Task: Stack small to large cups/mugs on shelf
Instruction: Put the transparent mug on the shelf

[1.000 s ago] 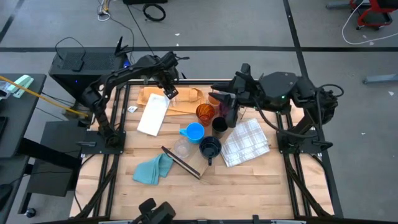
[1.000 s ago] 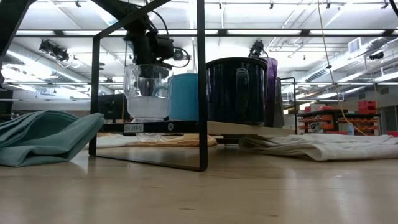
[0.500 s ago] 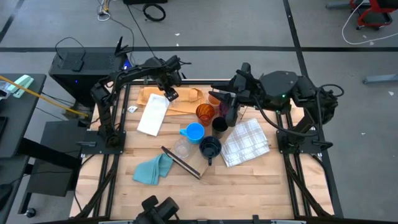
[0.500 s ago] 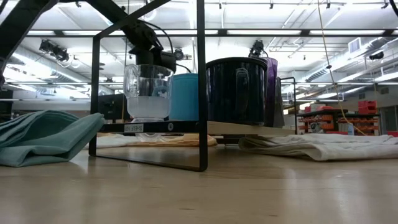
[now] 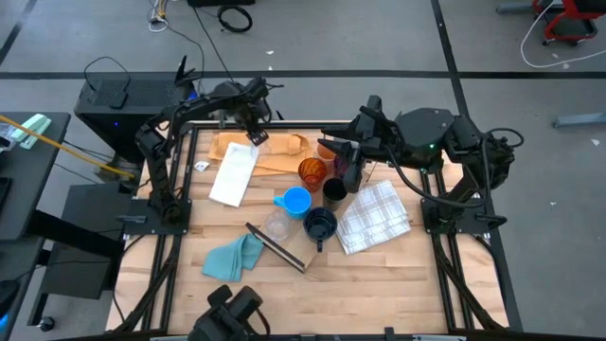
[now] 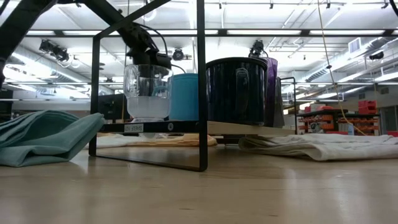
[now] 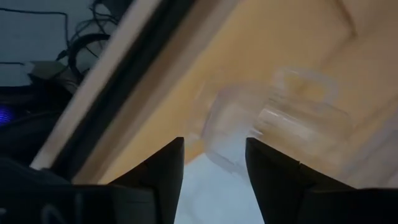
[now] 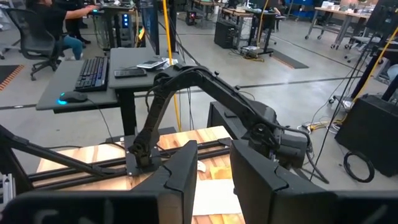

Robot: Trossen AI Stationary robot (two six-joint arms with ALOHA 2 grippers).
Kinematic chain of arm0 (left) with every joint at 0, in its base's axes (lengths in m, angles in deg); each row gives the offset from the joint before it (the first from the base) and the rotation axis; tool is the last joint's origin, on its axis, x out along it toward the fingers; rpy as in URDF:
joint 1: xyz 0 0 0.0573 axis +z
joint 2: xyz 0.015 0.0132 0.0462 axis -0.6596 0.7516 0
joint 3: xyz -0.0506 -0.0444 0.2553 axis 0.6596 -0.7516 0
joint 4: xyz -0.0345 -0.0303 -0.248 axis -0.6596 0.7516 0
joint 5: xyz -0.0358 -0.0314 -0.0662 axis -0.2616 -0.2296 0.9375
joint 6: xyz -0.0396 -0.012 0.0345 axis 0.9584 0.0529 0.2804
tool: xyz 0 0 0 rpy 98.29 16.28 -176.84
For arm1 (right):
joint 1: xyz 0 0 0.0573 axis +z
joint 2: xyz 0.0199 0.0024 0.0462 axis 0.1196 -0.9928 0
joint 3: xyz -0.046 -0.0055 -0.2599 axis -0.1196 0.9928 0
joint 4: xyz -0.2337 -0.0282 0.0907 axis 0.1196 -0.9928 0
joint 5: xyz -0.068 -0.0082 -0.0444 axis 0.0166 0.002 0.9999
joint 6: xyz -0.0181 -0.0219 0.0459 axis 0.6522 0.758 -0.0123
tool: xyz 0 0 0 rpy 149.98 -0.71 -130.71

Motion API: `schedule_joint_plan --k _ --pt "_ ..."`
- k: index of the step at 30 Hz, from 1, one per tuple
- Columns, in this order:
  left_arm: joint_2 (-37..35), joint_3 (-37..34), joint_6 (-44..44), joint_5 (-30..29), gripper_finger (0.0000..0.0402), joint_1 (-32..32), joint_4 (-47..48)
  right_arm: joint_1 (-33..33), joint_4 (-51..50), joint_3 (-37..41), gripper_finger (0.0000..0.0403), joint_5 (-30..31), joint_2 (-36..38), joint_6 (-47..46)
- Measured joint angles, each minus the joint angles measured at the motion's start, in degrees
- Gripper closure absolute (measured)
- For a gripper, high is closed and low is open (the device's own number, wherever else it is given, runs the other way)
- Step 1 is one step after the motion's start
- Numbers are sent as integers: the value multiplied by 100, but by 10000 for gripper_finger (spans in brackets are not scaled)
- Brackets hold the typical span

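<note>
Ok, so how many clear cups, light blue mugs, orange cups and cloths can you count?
Clear cups: 2 (the second shows only as a blur in the left wrist view)
Light blue mug: 1
Orange cups: 2
Cloths: 4, the teal cloth, the white checked cloth, the orange cloth and the plain white cloth
Total: 9

On the pale wood table (image 5: 379, 284), a light blue mug (image 5: 296, 201), a dark navy mug (image 5: 320, 225), an amber translucent cup (image 5: 312, 171), a black cup (image 5: 334, 190) and a clear cup (image 5: 276, 225) stand together near the middle. A teal cloth (image 5: 235, 258) lies toward the near left corner and a white cloth checked with thin grey lines (image 5: 374, 216) toward the right edge. A folded orange cloth (image 5: 284, 152) with a white cloth (image 5: 233, 175) on it lies by the far edge, and both arms are black.
</note>
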Motion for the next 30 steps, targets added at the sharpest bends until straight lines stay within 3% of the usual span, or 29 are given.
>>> schedule_joint_plan --k 13,30 --pt "5 -5 22 -164 230 470 -425 0 -2 0 300 0 -1 -17" --pt "5 -5 -472 520 223 31 -604 -42 -33 0 300 -2 0 0"
